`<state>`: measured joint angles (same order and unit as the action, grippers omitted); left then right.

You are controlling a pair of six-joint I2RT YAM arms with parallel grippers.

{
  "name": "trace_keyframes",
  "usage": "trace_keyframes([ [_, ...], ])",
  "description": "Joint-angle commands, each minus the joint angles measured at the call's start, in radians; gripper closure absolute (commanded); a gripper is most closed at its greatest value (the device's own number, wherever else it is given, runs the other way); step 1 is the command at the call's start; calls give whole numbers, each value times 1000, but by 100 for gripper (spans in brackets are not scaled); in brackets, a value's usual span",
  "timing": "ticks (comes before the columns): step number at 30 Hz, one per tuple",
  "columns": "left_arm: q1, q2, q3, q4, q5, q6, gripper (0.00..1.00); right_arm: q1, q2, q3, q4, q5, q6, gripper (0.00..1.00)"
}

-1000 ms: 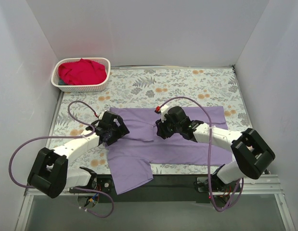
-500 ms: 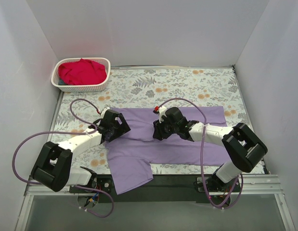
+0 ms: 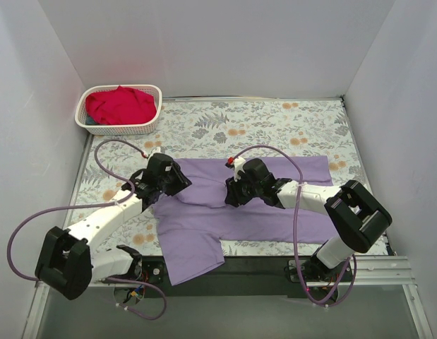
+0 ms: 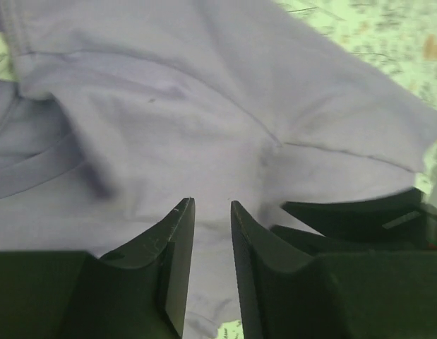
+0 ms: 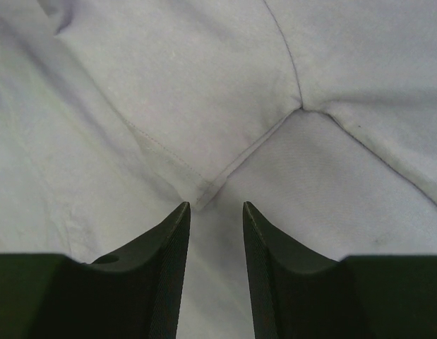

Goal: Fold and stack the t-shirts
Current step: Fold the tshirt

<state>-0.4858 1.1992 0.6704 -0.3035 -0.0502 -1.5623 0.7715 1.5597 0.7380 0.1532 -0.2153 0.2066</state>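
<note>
The lavender t-shirt (image 3: 267, 215) lies spread across the floral table, and its lower left part hangs over the near edge. My left gripper (image 3: 173, 188) sits at the shirt's left side. In its wrist view the left gripper (image 4: 209, 205) has its jaws narrowly apart, with lavender cloth (image 4: 204, 106) and its edge between them. My right gripper (image 3: 233, 192) rests low on the shirt's middle. There the right gripper (image 5: 217, 205) is open, and a stitched hem corner (image 5: 201, 196) lies just ahead of its tips. The red t-shirt (image 3: 119, 104) is bunched in the basket.
The white lattice basket (image 3: 119, 129) stands at the table's far left corner. White walls close in the left, back and right sides. Purple cables loop from both arms over the table, one beside the left arm (image 3: 112, 148).
My left gripper has shifted a little farther back over the shirt's left side, and its jaws have narrowed. My right gripper moved slightly left earlier and now holds still.
</note>
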Motion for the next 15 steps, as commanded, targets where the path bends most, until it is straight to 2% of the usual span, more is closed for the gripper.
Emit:
trace_keyframes([
  [1,-31,-85,84,-91,0,-42,73,-5,-35,-12,37,11,-3,63],
  [7,-39,-170,136,-292,-89,-78,74,-5,-38,-12,36,-18,-18,63],
  [9,-37,-191,112,-318,-120,-82,69,-5,-35,-9,37,-25,-22,63],
  [10,-39,-191,85,-319,-135,-84,64,-5,-27,-5,37,-30,-21,63],
  [12,-36,-175,51,-295,-143,-90,46,-5,-17,6,37,-39,-12,63],
  [15,-31,-127,-11,-212,-145,-76,32,-5,6,20,49,-50,14,63],
])
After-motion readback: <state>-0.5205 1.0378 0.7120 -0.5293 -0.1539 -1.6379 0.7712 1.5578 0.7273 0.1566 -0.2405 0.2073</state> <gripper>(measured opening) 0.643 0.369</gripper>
